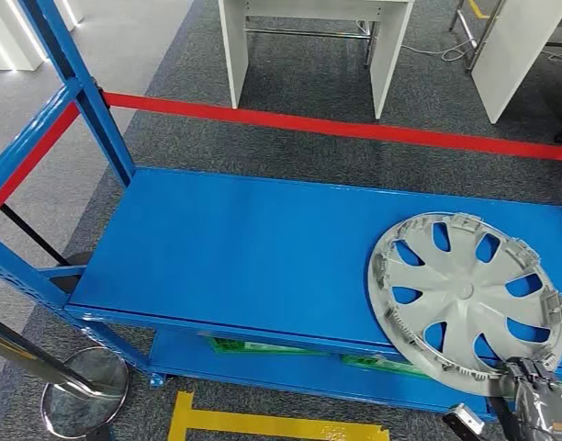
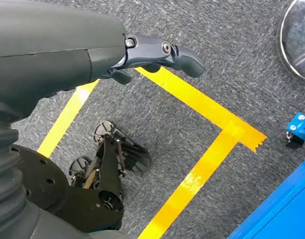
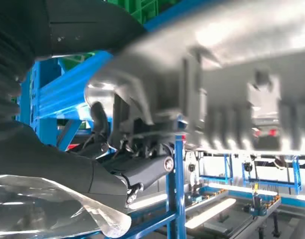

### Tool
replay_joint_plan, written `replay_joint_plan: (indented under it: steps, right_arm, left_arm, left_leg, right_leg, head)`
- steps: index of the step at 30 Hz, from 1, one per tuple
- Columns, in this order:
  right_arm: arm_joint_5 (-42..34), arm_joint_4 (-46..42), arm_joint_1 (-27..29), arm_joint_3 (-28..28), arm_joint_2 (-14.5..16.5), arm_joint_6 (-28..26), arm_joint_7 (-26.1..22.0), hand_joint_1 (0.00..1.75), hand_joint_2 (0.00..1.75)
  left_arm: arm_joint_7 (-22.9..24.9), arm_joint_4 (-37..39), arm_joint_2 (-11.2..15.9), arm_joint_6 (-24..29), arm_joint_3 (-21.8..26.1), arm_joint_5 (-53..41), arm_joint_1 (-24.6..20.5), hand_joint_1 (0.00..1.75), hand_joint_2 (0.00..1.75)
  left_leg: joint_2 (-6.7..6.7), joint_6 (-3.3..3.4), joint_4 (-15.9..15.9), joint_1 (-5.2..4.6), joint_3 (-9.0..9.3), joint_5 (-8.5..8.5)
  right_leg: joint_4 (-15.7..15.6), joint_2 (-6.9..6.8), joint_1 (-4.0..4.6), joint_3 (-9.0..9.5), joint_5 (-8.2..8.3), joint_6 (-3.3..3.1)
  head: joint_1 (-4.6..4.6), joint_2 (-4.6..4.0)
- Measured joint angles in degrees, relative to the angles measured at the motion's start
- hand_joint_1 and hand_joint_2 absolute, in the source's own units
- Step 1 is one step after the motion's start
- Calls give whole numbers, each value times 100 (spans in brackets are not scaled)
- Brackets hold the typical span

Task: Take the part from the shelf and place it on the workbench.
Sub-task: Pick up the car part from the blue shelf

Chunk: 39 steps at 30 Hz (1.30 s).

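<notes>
The part is a silver hubcap [image 1: 466, 299] lying at the right end of the blue shelf board [image 1: 230, 248], its near rim hanging over the front edge. My right hand [image 1: 538, 404] comes up from the bottom right corner and grips that near rim. In the right wrist view the hubcap's blurred rim [image 3: 237, 64] lies close against the right hand [image 3: 136, 169], whose fingers are closed around the edge. My left hand [image 2: 154, 52] hangs over the carpet with its fingers stretched out and holds nothing.
A red barrier belt runs behind the shelf. Beyond it stand white table legs [image 1: 306, 37]. Green crates [image 1: 257, 346] sit on the lower level. A chrome stanchion base [image 1: 84, 390] and yellow floor tape [image 1: 264, 424] lie before the shelf.
</notes>
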Motion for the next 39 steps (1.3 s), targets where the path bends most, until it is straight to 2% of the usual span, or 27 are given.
replay_joint_plan:
  steps: [12,17,25,30,38,39]
  right_arm:
    - [134,-180,135,-53,50,-204,-69,175,175]
    - [226,-328,279,-53,201,-562,-157,175,175]
    - [252,-616,368,-63,477,-881,-419,175,175]
    - [470,-1385,375,-104,791,-896,-554,175,175]
    - [631,-3163,443,-9,1222,-901,-574,175,175]
    - [630,-3319,455,15,1257,-900,-573,175,175]
  left_arm:
    - [20,0,0,18,0,-29,-1,0,175]
    - [44,1,0,16,0,-57,0,0,175]
    - [71,2,-1,16,0,-135,-3,0,175]
    - [86,2,-2,17,0,-208,-4,0,175]
    - [-39,2,-2,70,0,-361,-7,0,175]
    - [-59,2,-3,68,0,-386,-7,0,131]
  left_leg:
    - [-1,0,0,0,0,-7]
    - [0,-1,0,0,-7,-4]
    - [0,-2,0,0,-9,-4]
    - [0,-3,0,0,-9,-2]
    - [-2,-4,0,0,-17,-2]
    - [-2,-4,0,-1,-18,-2]
  right_leg:
    - [0,-3,0,1,-2,0]
    - [2,1,0,62,1,0]
    - [3,2,0,60,1,0]
    - [5,-1,0,59,1,0]
    - [7,-5,-1,56,0,0]
    - [7,-5,-1,54,0,0]
  head:
    - [0,0]
    - [-1,0]
    - [0,0]
    - [-1,0]
    - [-1,0]
    - [-1,0]
